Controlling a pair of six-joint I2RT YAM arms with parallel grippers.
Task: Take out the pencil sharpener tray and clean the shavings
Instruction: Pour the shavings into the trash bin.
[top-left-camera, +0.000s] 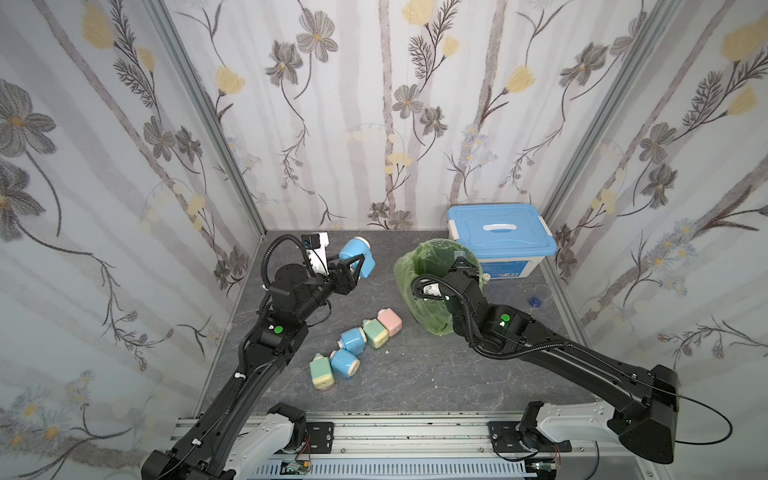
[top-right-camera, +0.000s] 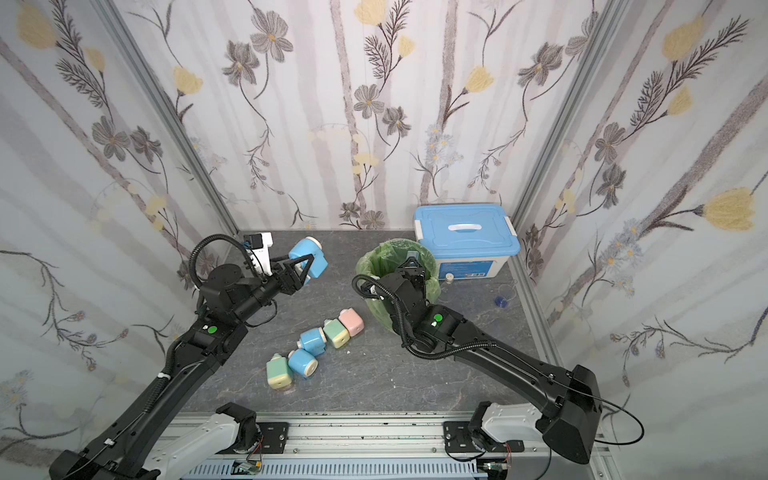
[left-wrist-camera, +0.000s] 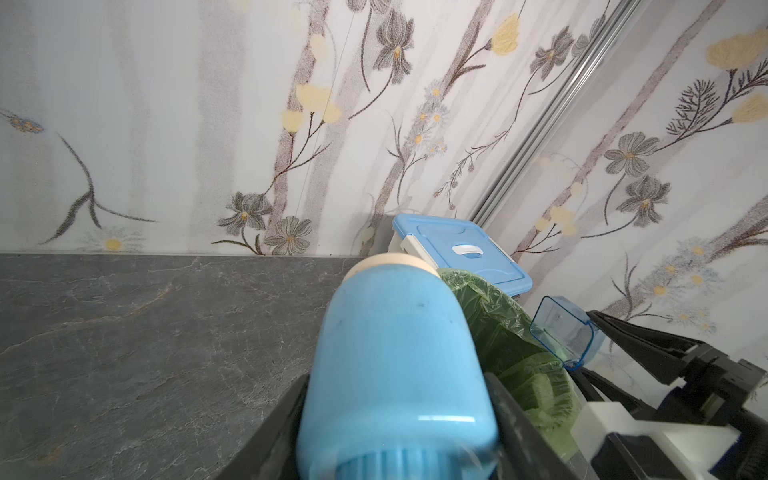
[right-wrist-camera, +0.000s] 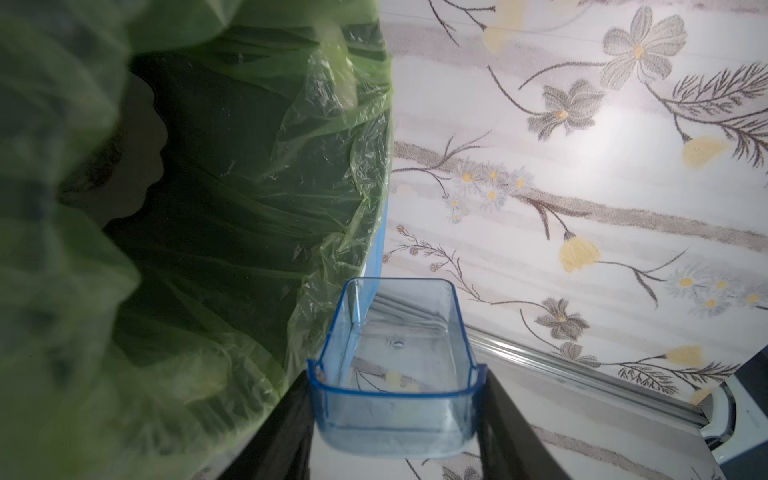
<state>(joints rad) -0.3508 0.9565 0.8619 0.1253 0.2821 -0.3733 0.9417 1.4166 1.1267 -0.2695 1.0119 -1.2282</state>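
Nearest to me, five loose sharpeners (top-left-camera: 353, 340) lie on the grey counter (top-left-camera: 436, 374) in a ragged line. It runs from a green one at the near left, through two blue and another green, to a pink one toward the far right. A few whitish flecks of shavings (top-right-camera: 348, 352) sit on the counter just beside that line; they are too small for me to say more.

Further out on the right, my right end effector (right-wrist-camera: 397, 370) is clenched on the clear blue tray (right-wrist-camera: 395, 374), with a finger on each long side. It holds the tray over the far side of the mouth of the bin (top-left-camera: 405, 270), right by the green liner. Through the right wrist camera the tray looks almost bare.

At the far left, my left end effector (top-left-camera: 359, 264) grasps a blue sharpener (top-left-camera: 355, 255), lifted clear of the counter with its cream end pointing away from me.

Farthest back on the right stands a storage box (top-left-camera: 498, 226) with a blue lid, just behind the bin.
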